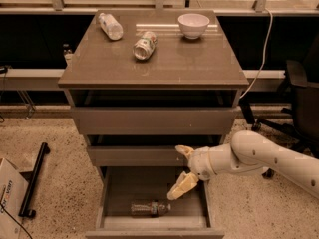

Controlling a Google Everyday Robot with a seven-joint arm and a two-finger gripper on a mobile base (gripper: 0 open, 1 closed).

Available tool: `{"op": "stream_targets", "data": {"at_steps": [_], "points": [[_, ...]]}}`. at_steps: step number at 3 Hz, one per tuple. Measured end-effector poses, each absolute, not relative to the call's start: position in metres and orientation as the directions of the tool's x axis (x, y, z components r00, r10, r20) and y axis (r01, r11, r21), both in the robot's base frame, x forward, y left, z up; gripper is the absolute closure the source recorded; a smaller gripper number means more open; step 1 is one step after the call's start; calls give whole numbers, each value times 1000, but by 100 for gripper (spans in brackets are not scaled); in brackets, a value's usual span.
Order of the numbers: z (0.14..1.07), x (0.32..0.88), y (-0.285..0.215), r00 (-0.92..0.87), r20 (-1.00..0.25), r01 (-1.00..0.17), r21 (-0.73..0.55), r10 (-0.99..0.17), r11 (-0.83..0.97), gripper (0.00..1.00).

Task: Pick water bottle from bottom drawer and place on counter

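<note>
**Water bottle** [149, 208]: small clear bottle with a dark label band. It lies on its side on the floor of the bottom drawer [124, 187], near the front edge, with its length running left to right.

**Bottom drawer:** pulled well out from the cabinet. The bottle is the only thing I can see inside it.

**Hand** [182, 169]: pale and two-fingered, on a white arm [264, 158] that reaches in from the right. It hangs over the right rear part of the open drawer.
- State: released, with the fingers spread wide and nothing between them.
- The upper finger [183, 150] sits at the level of the middle drawer [134, 156] front.
- The lower finger [181, 186] slants down and left into the drawer.
- The bottle lies below and to the left of that lower tip, near it but apart.

**In the way:** the middle drawer front juts out just above the rear of the open drawer, directly beside the hand. The top drawer [152, 121] sits above that.

**Desk** [169, 63], the glossy brown cabinet top, carries:
- a clear bottle with a white label [110, 26], on its side at the rear left;
- a can with a green-and-white label [144, 45], on its side near the middle;
- a white bowl [194, 25], upright at the rear right.

**Surroundings:**
- a dark chair [304, 98] to the right;
- a pale cable [261, 49] hanging behind the desk;
- a black bar [34, 180] on the speckled floor to the left;
- a cardboard box [10, 203] at the lower left corner.
</note>
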State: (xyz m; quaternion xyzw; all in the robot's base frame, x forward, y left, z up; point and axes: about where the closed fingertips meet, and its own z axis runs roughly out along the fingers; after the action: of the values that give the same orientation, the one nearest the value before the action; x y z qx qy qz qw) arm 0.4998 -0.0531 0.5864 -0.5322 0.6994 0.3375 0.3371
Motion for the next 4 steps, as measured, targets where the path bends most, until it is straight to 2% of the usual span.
{"op": "stream_targets", "data": {"at_steps": [1, 3, 4], "points": [[536, 508, -51, -244, -870, -962, 161, -429, 222, 0], [516, 511, -45, -315, -835, -936, 195, -452, 292, 0], [471, 515, -39, -363, -810, -916, 220, -460, 335, 0]]}}
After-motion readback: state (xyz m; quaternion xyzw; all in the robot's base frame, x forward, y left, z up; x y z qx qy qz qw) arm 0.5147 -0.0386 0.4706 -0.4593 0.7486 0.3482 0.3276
